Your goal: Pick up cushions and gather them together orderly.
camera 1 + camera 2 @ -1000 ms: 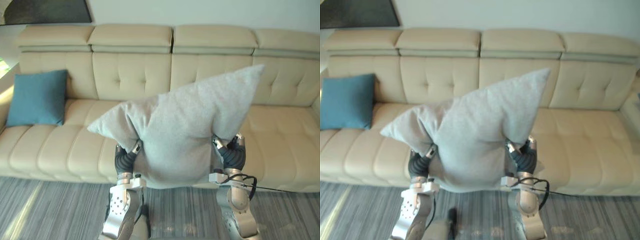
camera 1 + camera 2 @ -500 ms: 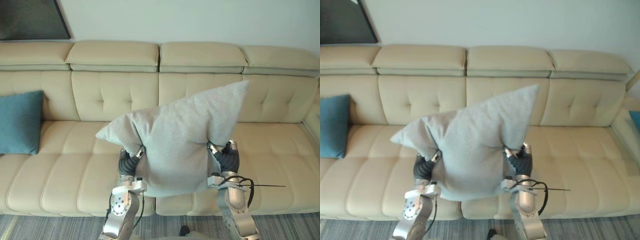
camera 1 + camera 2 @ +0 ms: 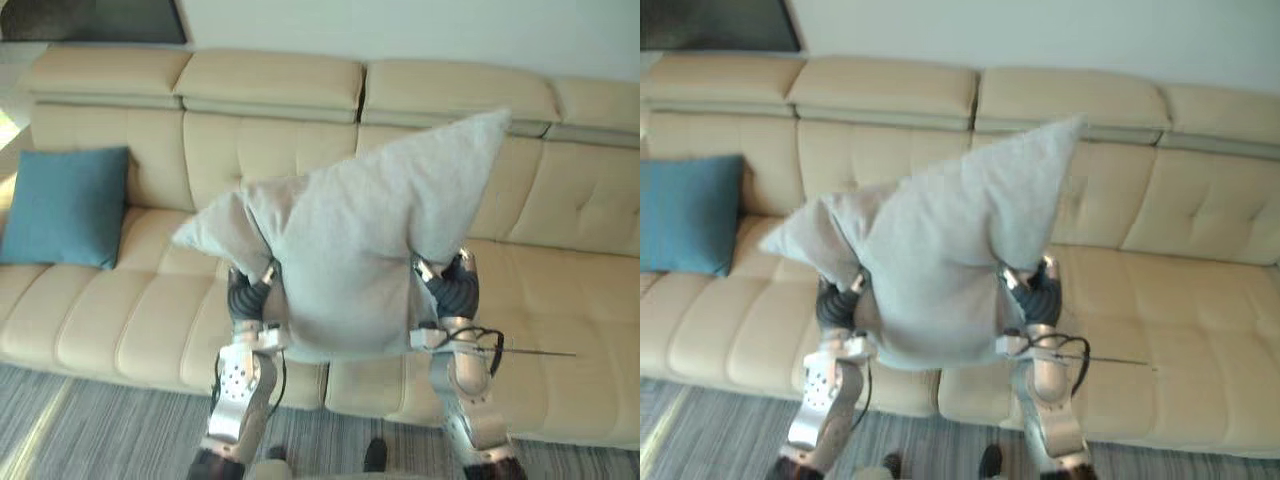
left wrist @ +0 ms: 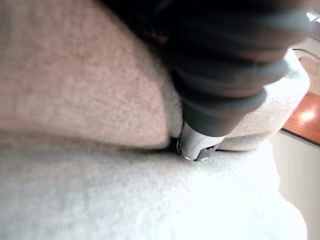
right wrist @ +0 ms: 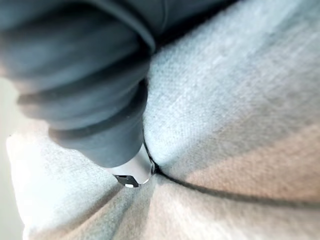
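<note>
We hold both arms up in front of us, the silver forearms near upright and well apart. Our left hand point(image 3: 247, 292) and right hand point(image 3: 453, 284) sit at about the same height, palms turned inward, each with silver fingertips showing past its dark ribbed cover.

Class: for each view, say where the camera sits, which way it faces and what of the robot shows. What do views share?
Left eye view: on the head, looking down at the beige sofa; both arms hold up the grey cushion, left hand and right hand at its lower sides.
Right eye view: beside it, same scene.
Left wrist view: on the left wrist, facing along the hand's dark cover into the grey cushion.
Right wrist view: likewise, right wrist.
Shared: eye views both show the blue cushion.
</note>
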`<state>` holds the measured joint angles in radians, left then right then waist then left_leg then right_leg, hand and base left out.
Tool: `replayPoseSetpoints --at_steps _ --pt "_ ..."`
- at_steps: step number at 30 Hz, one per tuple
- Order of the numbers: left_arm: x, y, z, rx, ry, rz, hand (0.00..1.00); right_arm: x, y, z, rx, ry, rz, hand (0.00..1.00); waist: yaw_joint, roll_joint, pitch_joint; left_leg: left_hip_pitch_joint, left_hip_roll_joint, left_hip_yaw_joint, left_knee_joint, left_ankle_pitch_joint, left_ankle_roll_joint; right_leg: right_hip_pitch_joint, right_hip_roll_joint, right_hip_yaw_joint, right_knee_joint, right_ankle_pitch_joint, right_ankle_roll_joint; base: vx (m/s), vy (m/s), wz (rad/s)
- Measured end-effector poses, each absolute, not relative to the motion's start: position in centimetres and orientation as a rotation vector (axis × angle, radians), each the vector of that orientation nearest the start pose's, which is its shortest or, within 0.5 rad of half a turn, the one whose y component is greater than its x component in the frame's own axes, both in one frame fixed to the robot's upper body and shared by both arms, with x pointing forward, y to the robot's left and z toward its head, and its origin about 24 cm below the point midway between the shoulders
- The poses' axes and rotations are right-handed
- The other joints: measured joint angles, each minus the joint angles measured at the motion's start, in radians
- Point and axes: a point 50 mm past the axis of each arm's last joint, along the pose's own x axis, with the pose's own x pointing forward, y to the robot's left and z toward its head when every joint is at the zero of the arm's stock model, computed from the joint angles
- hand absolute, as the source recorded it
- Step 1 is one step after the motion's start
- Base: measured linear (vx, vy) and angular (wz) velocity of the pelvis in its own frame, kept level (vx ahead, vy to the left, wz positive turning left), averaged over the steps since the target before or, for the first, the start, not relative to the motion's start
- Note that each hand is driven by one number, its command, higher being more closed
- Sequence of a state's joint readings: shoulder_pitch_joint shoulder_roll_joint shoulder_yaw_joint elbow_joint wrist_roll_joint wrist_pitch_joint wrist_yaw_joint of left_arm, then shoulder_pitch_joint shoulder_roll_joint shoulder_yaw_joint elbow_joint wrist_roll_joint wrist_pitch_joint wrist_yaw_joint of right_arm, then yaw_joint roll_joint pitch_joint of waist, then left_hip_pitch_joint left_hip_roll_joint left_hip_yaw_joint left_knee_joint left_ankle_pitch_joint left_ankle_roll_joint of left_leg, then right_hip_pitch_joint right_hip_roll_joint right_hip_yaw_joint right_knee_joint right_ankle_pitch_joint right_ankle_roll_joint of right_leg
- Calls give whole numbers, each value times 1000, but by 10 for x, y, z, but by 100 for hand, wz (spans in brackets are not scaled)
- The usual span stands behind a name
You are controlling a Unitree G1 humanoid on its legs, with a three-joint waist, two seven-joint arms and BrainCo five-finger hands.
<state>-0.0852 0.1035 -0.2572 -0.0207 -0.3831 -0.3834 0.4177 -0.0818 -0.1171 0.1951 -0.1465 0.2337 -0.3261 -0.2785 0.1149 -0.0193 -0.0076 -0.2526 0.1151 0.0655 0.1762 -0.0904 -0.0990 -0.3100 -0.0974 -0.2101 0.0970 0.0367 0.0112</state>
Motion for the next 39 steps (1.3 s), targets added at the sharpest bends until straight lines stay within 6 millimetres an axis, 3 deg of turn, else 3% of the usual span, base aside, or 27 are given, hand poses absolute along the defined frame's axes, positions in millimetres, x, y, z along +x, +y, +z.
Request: replayPoseSetpoints --at_steps 4,7,8,10,16,24,30,33,34,35,39 --pt "294 129 142 -406 -519 211 100 285 -127 161 215 -633 -84 100 1 -2 26 -130 -4 2 21 22 2 -152 -13 4 67 1 -12 -188 -43 0" --pt "323 126 196 -381 -657 209 100 309 -129 202 206 -751 -154 100 -3 1 69 -219 -3 2 16 61 -4 -251 -19 4 77 35 -15 -180 -46 0" --pt "327 125 207 -380 -686 208 100 313 -129 211 206 -773 -166 100 -5 1 79 -236 -3 2 14 68 -8 -268 -19 4 77 41 -17 -123 -55 0" --pt "339 118 248 -394 -777 204 100 325 -132 242 213 -847 -219 100 -9 3 116 -291 -1 2 1 96 -13 -327 -18 2 70 66 -22 -80 -44 2" --pt "354 110 317 -411 -884 220 100 339 -143 299 190 -962 -335 100 -25 7 174 -413 11 5 3 124 -33 -432 -3 0 33 121 -39 -9 -10 -1" --pt "364 108 357 -399 -881 252 100 351 -161 345 275 -985 -378 100 -31 4 265 -485 28 7 18 123 -36 -479 12 2 -1 142 -38 5 1 -1" --pt "379 110 358 -367 -796 250 100 376 -170 343 369 -834 -338 100 -27 6 282 -518 26 8 10 123 -36 -498 12 0 -37 159 -29 -1 4 1" --pt "381 111 357 -364 -783 257 100 379 -170 343 369 -816 -326 100 -22 6 284 -528 25 8 -2 123 -36 -512 12 -1 -43 159 -29 0 0 0" --pt "380 111 363 -370 -794 256 100 379 -171 349 367 -826 -324 0 -18 6 284 -548 24 8 -3 123 -36 -532 11 0 -43 163 -27 -36 10 -1" --pt "379 111 368 -376 -805 259 0 379 -171 357 365 -837 -322 0 -15 7 286 -564 24 8 -3 124 -36 -548 11 0 -48 169 -27 -40 11 -1" --pt "376 116 378 -392 -828 283 0 377 -174 370 409 -847 -328 0 -12 6 330 -575 22 11 -6 124 -36 -559 10 5 -57 178 -27 -43 8 -4"
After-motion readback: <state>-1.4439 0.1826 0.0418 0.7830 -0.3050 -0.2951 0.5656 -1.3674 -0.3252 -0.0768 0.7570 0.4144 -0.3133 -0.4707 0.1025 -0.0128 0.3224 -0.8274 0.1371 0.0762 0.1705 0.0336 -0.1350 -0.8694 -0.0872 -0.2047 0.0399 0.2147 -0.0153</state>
